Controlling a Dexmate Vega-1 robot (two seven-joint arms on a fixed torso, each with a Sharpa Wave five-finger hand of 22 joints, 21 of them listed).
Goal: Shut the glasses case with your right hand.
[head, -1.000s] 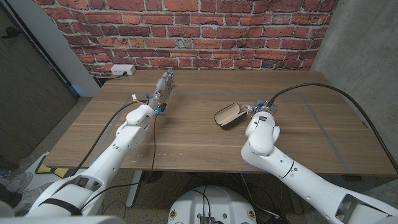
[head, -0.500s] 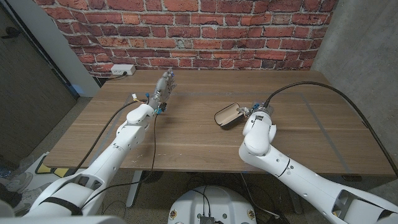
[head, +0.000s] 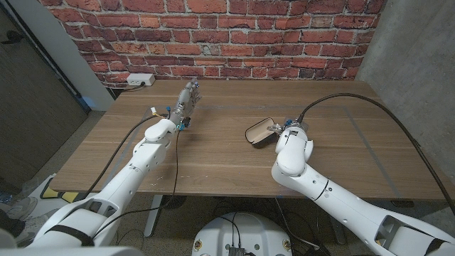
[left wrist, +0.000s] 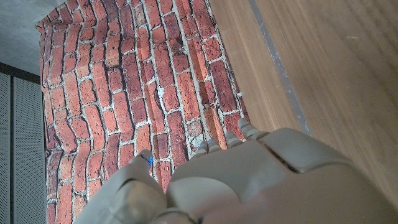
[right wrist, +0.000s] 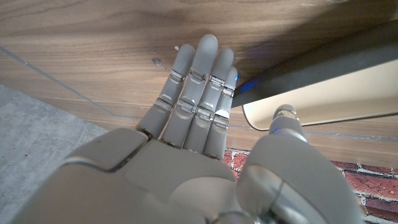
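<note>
Approach is the step in hand: my right hand [right wrist: 186,155] sits just beside the open glasses case [head: 260,131] at mid-desk [head: 213,153], fingers [right wrist: 199,81] straight, together, holding nothing. Next I judge I must press the lid down. My left hand [head: 186,98] waits well apart; it is open and holds nothing.

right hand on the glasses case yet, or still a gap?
Cannot tell. In the right wrist view the right hand lies beside the open glasses case, fingers extended, but the fingertip meets the case's edge too closely to show contact or a gap.
</note>
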